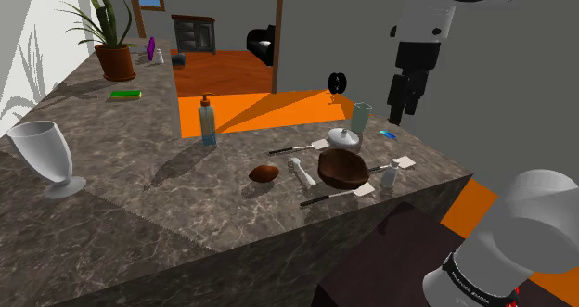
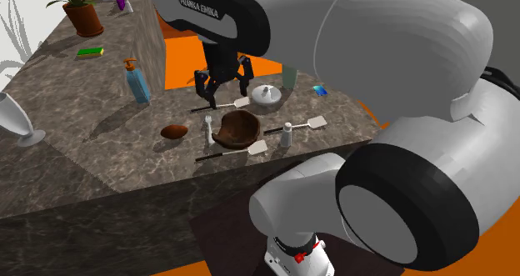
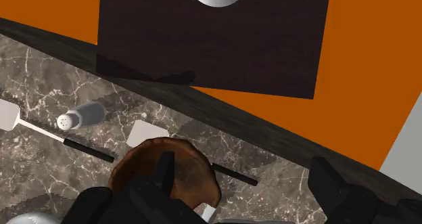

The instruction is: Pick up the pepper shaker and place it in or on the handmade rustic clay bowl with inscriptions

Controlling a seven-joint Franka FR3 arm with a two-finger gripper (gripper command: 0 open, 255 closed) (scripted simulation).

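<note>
Grey and upright, your pepper shaker (image 1: 391, 174) stood on the marble counter (image 1: 186, 198), just beside the brown clay bowl (image 1: 342, 169) and near 1 white spatula (image 1: 402, 161). That closeness probably meant a short carry. Your gripper (image 2: 223, 92) hung above the bowl's far side, jaws wide and empty, seemingly ready to straddle the shaker once you shifted across.

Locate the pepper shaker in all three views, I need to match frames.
Shoulder view: the pepper shaker stands right of centre, just right of the brown bowl.
Second exterior view: the pepper shaker is near the centre, right of the brown bowl.
Wrist view: the pepper shaker is close beside the brown bowl, its holed top showing.
Shared landmark: the brown bowl.
</note>
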